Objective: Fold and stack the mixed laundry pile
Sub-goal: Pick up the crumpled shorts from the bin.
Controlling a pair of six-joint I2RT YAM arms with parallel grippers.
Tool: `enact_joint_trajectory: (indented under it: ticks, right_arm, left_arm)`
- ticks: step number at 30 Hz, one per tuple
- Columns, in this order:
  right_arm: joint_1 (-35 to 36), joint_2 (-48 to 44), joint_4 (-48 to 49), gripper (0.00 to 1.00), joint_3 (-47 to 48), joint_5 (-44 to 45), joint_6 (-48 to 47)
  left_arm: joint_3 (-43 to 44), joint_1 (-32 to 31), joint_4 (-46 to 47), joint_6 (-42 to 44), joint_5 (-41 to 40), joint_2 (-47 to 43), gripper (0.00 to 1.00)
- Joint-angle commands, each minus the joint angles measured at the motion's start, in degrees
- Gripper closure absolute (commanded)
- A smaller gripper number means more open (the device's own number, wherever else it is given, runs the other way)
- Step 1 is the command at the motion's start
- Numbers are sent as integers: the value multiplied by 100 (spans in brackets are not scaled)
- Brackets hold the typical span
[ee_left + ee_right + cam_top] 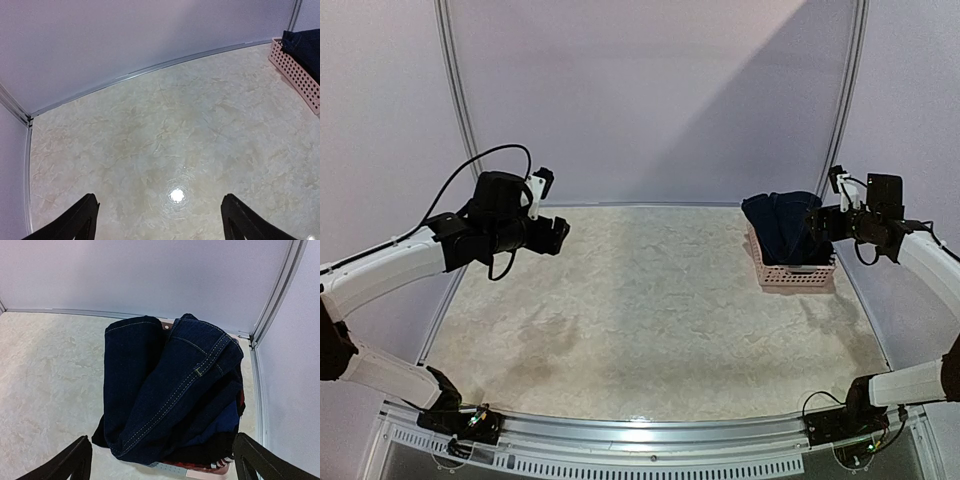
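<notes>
1. Progress: no garment lies spread, folded or stacked on the table (640,330) in any view. The whole mixed laundry pile (165,390) sits heaped in its container. By that evidence the task is at its very start, and every piece has yet to be lifted out, laid flat, folded and stacked
2. Container: a small pink basket (798,276) with perforated walls stands at the far right of the table, close to the right-hand wall. Its load rises well above the rim
3. Contents, upper layer: a dark navy denim piece (150,390) with pale seam stitching lies on top. It drapes over the basket's edge on the side toward the middle of the table
4. Contents, lower layers: under the denim show a brighter blue cloth (226,419), a sliver of red cloth (241,399) and a black-and-white striped piece (225,460) at the near right corner. No printed panel is visible, so these garments cannot be identified further
5. Right end effector (817,222): its fingers are spread wide and grip nothing. It hangs just beside the top of the pile, and whether it touches the cloth cannot be told
6. Left end effector (556,232): its fingers are likewise spread wide and grip nothing. It is raised over the far left of the table, well apart from the basket
</notes>
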Motion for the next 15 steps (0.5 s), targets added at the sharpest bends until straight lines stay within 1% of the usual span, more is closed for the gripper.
enact_joint_trajectory:
  ticks: [1, 5, 7, 8, 10, 15]
  right_arm:
    - [-36, -134, 13, 1, 21, 344, 205]
    - [-42, -57, -280, 1, 301, 629, 253]
    - [-43, 83, -540, 4, 552, 600, 310]
    - [-43, 257, -725, 8, 701, 484, 346]
    - [-45, 568, -1073, 11, 1048, 396, 453]
    - [-63, 1513, -1570, 17, 1749, 194, 839]
  left_arm:
    - [38, -88, -69, -18, 168, 40, 13]
    - [39, -97, -84, -6, 128, 19, 14]
    - [49, -101, -84, -6, 156, 31, 14]
    - [52, -103, -91, -10, 173, 40, 14]
    - [61, -106, -103, -21, 193, 65, 14]
    - [87, -110, -133, -69, 279, 153, 15]
